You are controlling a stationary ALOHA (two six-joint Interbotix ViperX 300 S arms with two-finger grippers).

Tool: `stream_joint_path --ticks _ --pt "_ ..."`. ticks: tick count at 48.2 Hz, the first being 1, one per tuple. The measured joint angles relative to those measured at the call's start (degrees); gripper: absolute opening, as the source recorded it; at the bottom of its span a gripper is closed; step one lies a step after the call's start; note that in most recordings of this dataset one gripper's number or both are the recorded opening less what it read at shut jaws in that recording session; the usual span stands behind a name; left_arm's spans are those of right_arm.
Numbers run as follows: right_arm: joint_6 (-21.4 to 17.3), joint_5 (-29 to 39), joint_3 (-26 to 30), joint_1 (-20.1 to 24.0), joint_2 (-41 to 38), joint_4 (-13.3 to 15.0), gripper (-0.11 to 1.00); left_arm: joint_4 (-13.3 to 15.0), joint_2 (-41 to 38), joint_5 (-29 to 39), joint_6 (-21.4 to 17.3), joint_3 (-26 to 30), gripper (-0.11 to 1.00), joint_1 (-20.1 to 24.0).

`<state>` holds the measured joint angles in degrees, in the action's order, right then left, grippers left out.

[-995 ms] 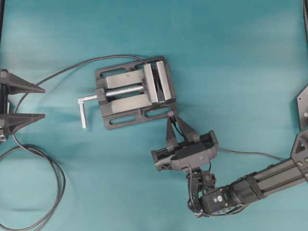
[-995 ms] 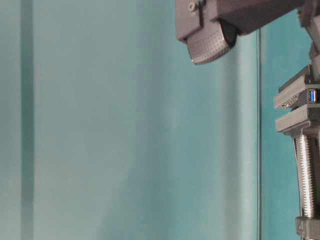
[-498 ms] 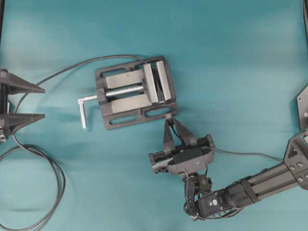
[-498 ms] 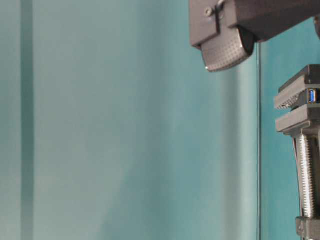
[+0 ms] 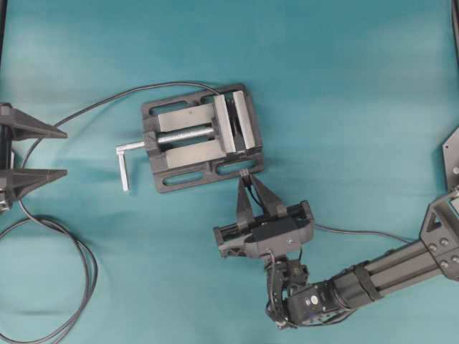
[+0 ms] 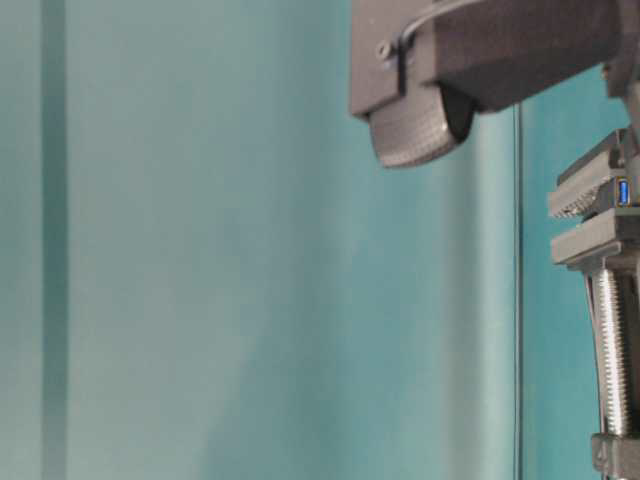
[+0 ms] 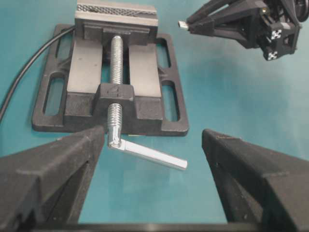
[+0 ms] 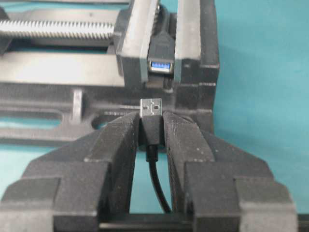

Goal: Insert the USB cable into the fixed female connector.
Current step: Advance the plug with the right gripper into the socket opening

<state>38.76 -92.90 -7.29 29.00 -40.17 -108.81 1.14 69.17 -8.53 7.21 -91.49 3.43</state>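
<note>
My right gripper (image 5: 245, 174) is shut on the dark plug of the USB cable (image 8: 151, 126), whose silver tip sticks out ahead of the fingers. The thin cable trails right across the table (image 5: 358, 231). The fixed female connector (image 8: 161, 65), with a blue insert, is clamped between the jaws of the grey vise (image 5: 201, 136). In the right wrist view the plug tip is short of the socket, lower and slightly left of it. The socket's blue also shows in the table-level view (image 6: 623, 190). My left gripper (image 5: 64, 153) is wide open at the left edge, holding nothing.
The vise's silver screw and L-handle (image 7: 149, 154) point toward my left gripper (image 7: 153, 136). A thick black cable (image 5: 82, 265) runs from the vise's top side and loops at the lower left. Teal cloth covers the table.
My right gripper has shifted left along the vise's near edge with the plug still in it. The left gripper and the vise have not moved.
</note>
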Motion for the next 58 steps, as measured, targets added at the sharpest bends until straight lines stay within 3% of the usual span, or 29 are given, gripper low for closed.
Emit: stream_joint_path --ticks 58 --pt "-0.6 0.1 0.1 -3.5 0.1 -0.1 0.20 0.0 0.0 0.0 0.0 0.0 0.99 0.0"
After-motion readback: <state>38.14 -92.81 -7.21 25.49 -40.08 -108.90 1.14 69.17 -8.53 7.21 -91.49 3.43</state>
